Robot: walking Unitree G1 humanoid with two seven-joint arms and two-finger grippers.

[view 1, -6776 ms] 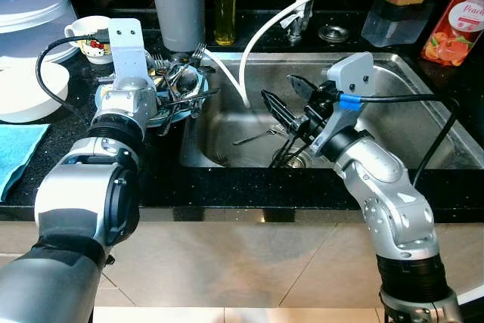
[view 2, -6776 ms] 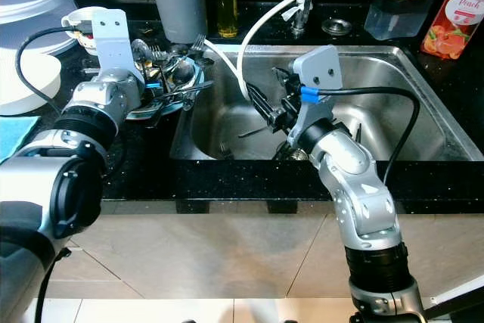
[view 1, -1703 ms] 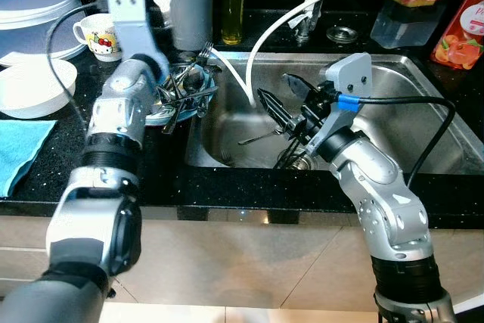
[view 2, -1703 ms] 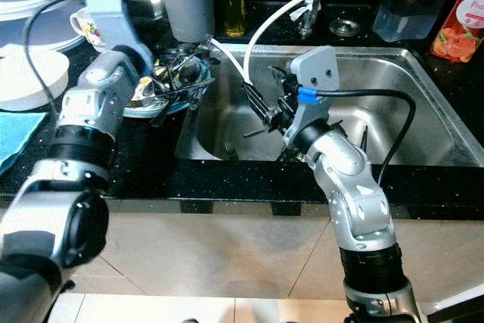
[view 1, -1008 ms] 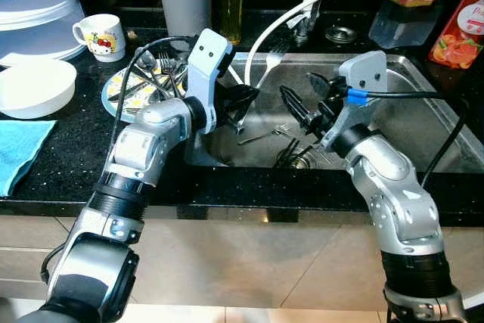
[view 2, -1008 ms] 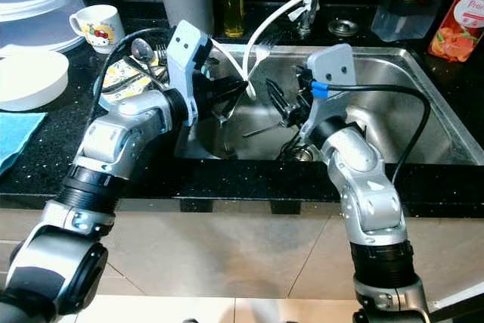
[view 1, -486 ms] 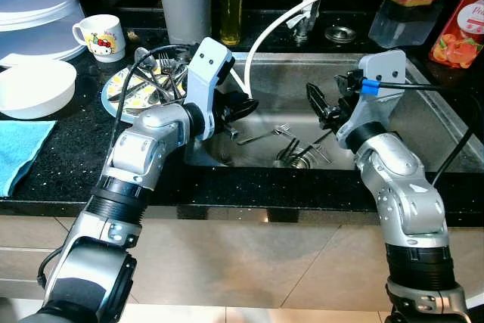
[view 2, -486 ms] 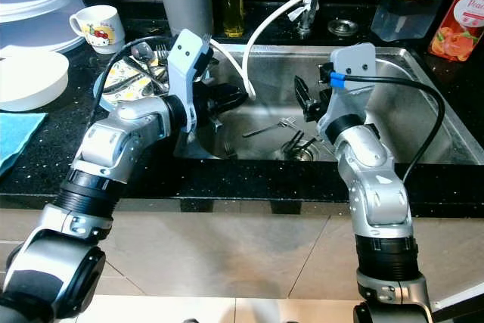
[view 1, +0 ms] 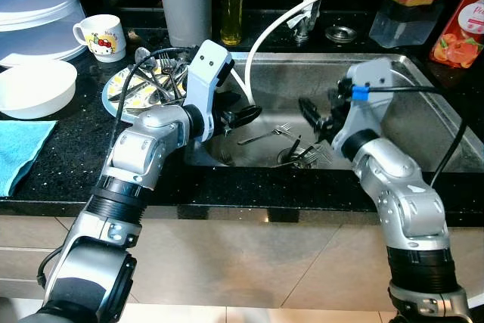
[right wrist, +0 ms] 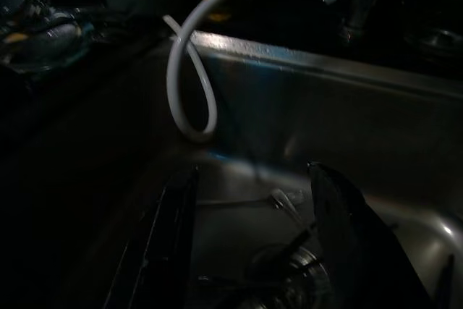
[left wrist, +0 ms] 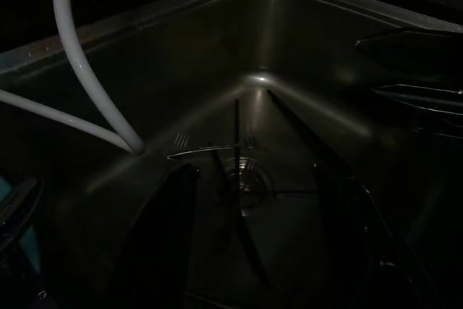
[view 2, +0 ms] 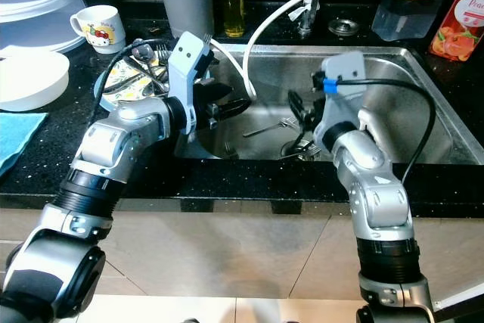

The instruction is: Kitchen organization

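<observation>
Both arms are over the stainless steel sink basin [view 1: 423, 122], and a silver fork [view 1: 263, 135] is lying flat on the basin floor, left of the drain. Its long axis runs roughly left-right: handle toward the robot's left, tines [view 1: 284, 128] toward the drain. The left gripper [view 1: 243, 116] sits just left of the handle end and a bit above it, fingers parted, nothing between them; the left wrist view confirms the two black fingers [left wrist: 168, 236] spread with the drain between them. The right gripper [view 1: 311, 115] is right of the tines, above the drain, also spread and empty, as its wrist view shows. More dark utensils [view 1: 299, 155] are piled on the drain itself, tangled, hard to count. My read: the left arm is nearer the handle and better lined up, but leaving the fork in the sink and going back to the plate of cutlery looks like the next move. The white flexible hose [view 1: 266, 32] hangs into the basin just behind the left gripper and could snag. A round plate of mixed cutlery [view 1: 144, 85] sits on the black speckled countertop [view 1: 60, 156] beside the sink's left rim, probably the pick-up point
</observation>
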